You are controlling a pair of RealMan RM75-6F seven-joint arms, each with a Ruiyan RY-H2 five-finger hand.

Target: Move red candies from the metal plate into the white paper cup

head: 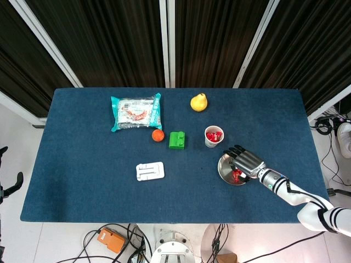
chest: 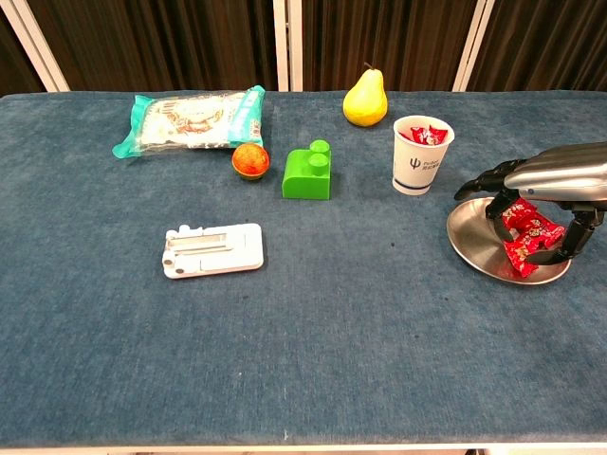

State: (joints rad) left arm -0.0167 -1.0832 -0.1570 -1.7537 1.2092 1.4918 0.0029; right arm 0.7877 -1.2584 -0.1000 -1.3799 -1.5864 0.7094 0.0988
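The right hand (chest: 550,190) is arched over the metal plate (chest: 474,245), its dark fingers (chest: 495,201) curled down among the red candies (chest: 524,232) lying in the plate; whether any candy is actually gripped cannot be told. The white paper cup (chest: 421,156) stands just beside the plate at its 10 o'clock in the chest view, with red candies already inside. A green block (chest: 308,172) sits at the cup's 9 o'clock on the blue worktop (chest: 313,332). The left hand is partly seen at the left edge of the head view.

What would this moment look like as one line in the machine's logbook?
right hand over metal plate, fingers around red candies | paper cup holds some candies | left hand off the table's left side
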